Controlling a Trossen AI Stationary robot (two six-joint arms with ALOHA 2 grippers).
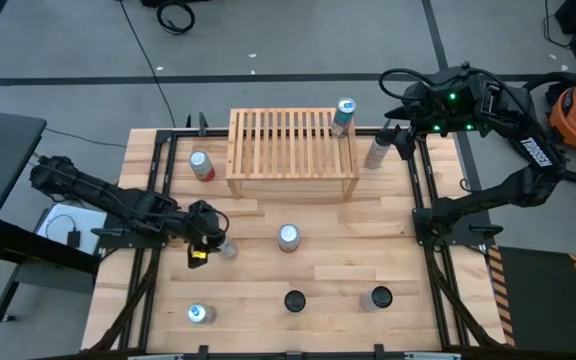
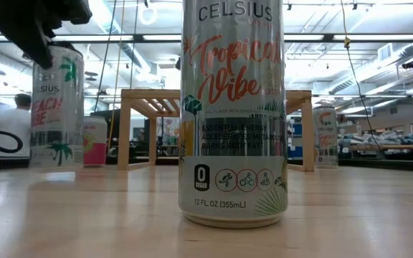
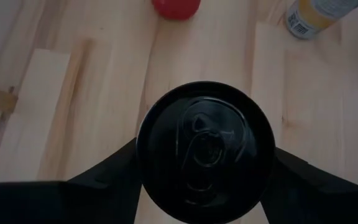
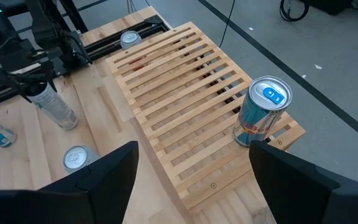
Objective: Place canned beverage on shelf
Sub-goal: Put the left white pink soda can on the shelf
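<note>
The left claw (image 1: 208, 243) sits low over the left-middle of the wooden surface (image 1: 348, 255), its fingers (image 3: 110, 174) on either side of a tall can (image 3: 205, 149). In the left wrist view that can's dark top fills the space between the two fingers, and both seem to press its sides, so the claw looks closed around the can, which is held upright a little above the surface.

The shelf (image 1: 292, 152), a low rack of light wood with a slatted top, stands at the far middle of the surface. One can with a blue and silver top (image 4: 263, 112) stands upright on the shelf's far right corner. A red can (image 1: 201, 165) stands on the surface just left of the shelf, and a slim pale can (image 1: 376, 152) stands just right of it.

The right claw (image 4: 194, 180) hangs above the shelf's right end with its fingers spread wide and nothing between them.

More cans stand about the near part of the surface: a silver-topped one (image 1: 288, 237) in the middle, two dark-topped ones (image 1: 295, 300) nearer the front, and another (image 1: 199, 314) at the front left. In the low view a white can with a tropical print (image 2: 234, 111) stands closest.
</note>
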